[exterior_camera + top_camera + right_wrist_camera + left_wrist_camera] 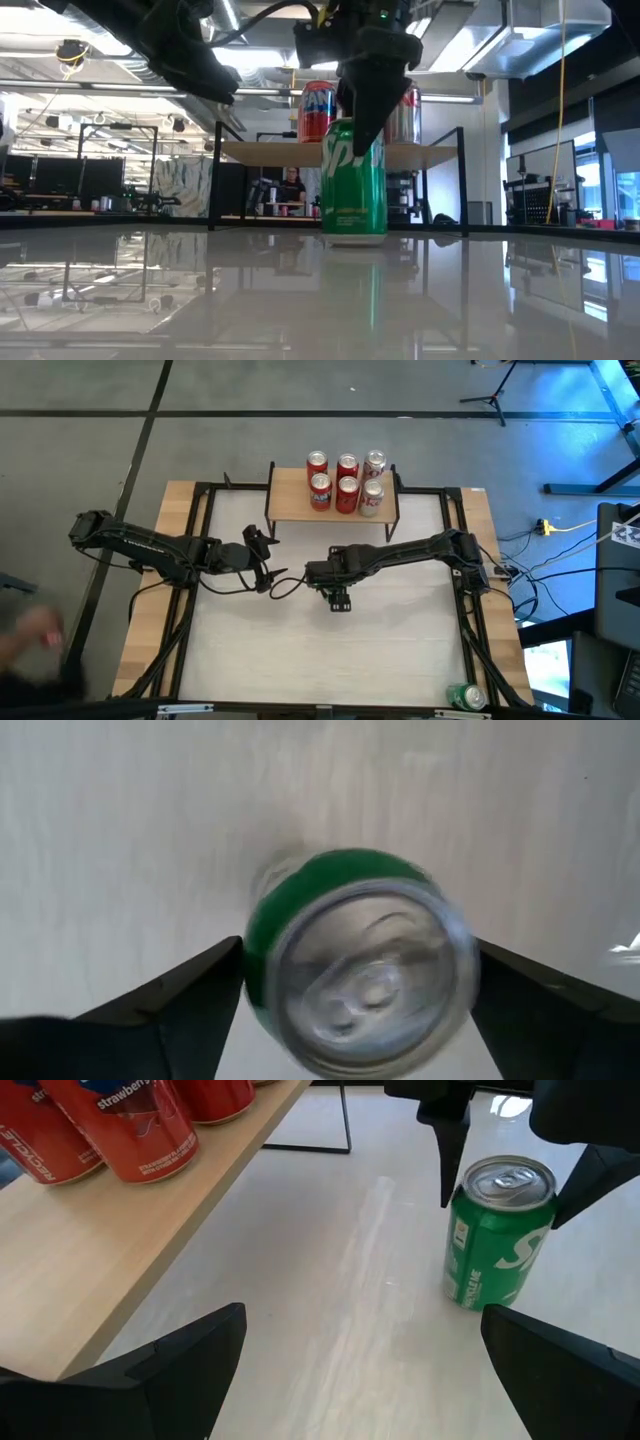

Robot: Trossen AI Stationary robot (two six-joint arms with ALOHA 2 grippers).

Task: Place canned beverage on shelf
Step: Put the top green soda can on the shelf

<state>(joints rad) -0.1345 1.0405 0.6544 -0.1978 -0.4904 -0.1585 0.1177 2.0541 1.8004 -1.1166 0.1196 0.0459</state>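
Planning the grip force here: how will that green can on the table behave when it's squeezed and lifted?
The green can stands upright with its tab unopened, so it is probably full: heavy for its size and fairly stiff. Its smooth round wall may slip between the right gripper fingers flanking its top. Being tall and narrow, it could tip if nudged off-centre.

A green can (497, 1235) stands upright on the white table, closed, silver lid up. The wood-topped shelf (290, 498) lies at its 12 o'clock, holding six cans (346, 482).
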